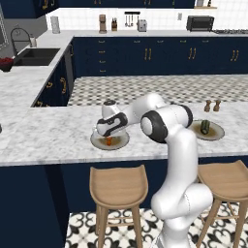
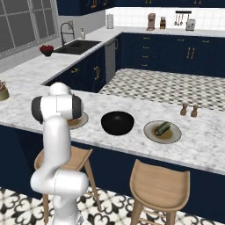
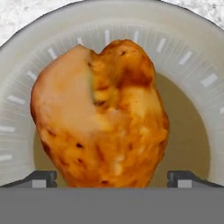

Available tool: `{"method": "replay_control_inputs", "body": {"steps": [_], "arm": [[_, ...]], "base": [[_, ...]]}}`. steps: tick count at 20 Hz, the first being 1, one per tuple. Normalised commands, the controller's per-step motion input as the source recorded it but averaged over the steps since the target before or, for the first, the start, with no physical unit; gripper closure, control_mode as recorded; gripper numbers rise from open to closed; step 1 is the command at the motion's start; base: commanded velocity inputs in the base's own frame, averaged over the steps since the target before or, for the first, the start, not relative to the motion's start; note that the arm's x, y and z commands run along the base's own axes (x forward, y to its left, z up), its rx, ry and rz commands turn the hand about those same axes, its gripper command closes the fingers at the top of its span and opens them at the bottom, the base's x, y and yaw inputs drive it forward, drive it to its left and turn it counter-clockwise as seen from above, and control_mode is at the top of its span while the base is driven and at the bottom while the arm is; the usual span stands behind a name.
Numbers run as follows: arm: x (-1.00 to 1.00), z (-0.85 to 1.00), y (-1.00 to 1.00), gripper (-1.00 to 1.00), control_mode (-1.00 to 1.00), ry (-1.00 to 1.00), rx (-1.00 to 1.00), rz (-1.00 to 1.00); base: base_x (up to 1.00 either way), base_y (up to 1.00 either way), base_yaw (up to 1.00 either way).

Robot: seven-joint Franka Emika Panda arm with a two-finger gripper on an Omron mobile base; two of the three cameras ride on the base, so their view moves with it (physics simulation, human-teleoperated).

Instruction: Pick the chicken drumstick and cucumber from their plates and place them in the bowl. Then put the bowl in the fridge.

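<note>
The orange-brown chicken drumstick (image 3: 100, 118) lies on a beige-grey plate (image 3: 188, 52) on the marble counter. My gripper (image 3: 114, 177) hangs low over it, open, with one fingertip (image 3: 41, 177) on each side of the meat and not pressing it. From the left base view the hand (image 1: 110, 125) covers only the back edge of that plate (image 1: 121, 141). The dark green cucumber (image 2: 162, 128) rests on the second plate (image 2: 151, 134) to the right. Between the two plates stands the glossy black bowl (image 2: 117, 122), empty. The fridge is out of view.
Two small shakers (image 2: 189, 110) stand behind the cucumber plate. Wooden stools (image 1: 117, 186) sit under the counter's near edge. A sink (image 2: 78, 46) and a red bowl (image 2: 46, 49) are on the far left counter.
</note>
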Motion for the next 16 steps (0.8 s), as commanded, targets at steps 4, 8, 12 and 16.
{"method": "replay_control_inputs", "body": {"steps": [4,8,12,16], "arm": [[0.07,-0.35,0.00,1.00,-1.00,0.00,0.00,0.00],[-0.01,-0.19,0.00,1.00,-1.00,0.00,0.00,0.00],[-0.31,-0.04,-0.12,1.00,-1.00,-0.01,0.00,-0.01],[-0.68,0.76,-0.14,1.00,-1.00,-0.17,0.00,-0.01]], "base": [[0.00,0.00,0.00],[0.00,0.00,0.00],[0.00,0.00,0.00],[0.00,0.00,0.00]]}}
